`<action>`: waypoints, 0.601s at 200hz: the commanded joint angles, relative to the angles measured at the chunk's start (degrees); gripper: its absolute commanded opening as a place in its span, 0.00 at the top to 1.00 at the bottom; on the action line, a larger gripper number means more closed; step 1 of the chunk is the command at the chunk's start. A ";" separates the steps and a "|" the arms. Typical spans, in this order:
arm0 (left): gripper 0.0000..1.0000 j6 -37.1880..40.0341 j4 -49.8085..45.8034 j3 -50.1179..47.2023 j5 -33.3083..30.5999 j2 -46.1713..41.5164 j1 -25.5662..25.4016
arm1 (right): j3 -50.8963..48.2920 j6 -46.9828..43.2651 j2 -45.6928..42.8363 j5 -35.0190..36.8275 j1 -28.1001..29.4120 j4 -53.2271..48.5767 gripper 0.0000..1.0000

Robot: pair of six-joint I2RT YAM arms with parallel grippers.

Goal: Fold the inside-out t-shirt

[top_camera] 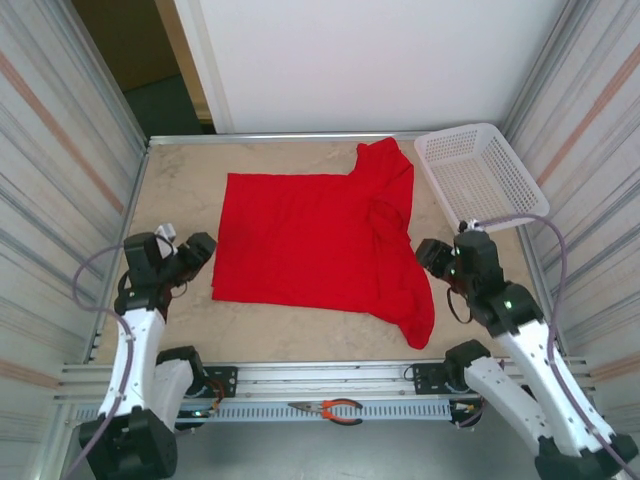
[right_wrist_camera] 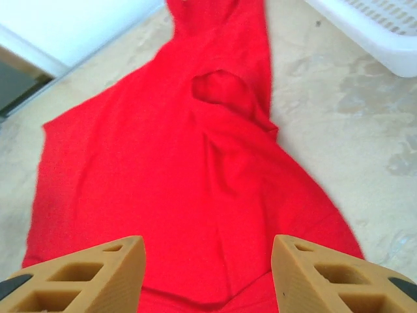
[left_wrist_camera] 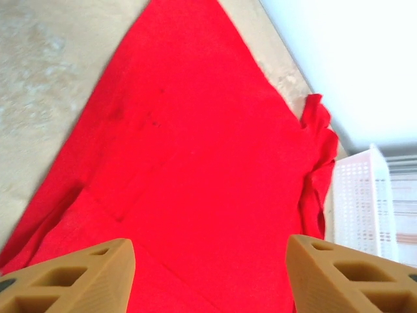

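1. The inside-out t-shirt (top_camera: pixel 310 235) lies spread on the table (top_camera: pixel 180 190) with a plain red face up. Its body is flat, but the right-hand end, near the white basket (top_camera: pixel 478 175), is bunched, and a sleeve trails toward the near edge.
2. The left gripper (top_camera: pixel 203 248) stands just beside the shirt's left edge. Its tan fingers (left_wrist_camera: pixel 78 277) are spread apart with nothing between them, and cloth lies beneath.
3. The right gripper (top_camera: pixel 432 256) stands at the rumpled right edge, its fingers (right_wrist_camera: pixel 98 274) likewise parted and empty.
4. Judged step: taking a hold for a fold. Each gripper should pinch the cloth at its own edge, the right one gathering in the trailing sleeve. Both should then lift low and travel together so the crease runs straight.
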 commanded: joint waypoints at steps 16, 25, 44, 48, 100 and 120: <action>0.34 -0.27 13.98 9.80 3.38 23.39 -6.75 | 5.06 -7.69 22.30 -7.87 -2.40 9.41 0.46; 0.33 1.61 13.83 14.07 2.62 29.94 -9.21 | 7.89 -9.17 28.30 -5.63 -1.25 9.73 0.46; 0.32 3.72 12.73 22.23 2.05 41.91 -11.58 | 14.83 -13.05 39.80 -0.72 1.44 9.35 0.43; 0.32 3.56 12.72 23.20 2.09 44.01 -11.81 | 16.66 -13.73 42.05 -0.44 1.77 9.18 0.42; 0.32 -0.35 15.39 28.71 0.81 57.22 -12.00 | 39.04 -18.11 68.54 5.11 5.58 3.26 0.38; 0.31 -1.40 15.31 29.10 0.19 59.39 -11.95 | 45.25 -18.34 75.60 9.12 5.59 0.97 0.39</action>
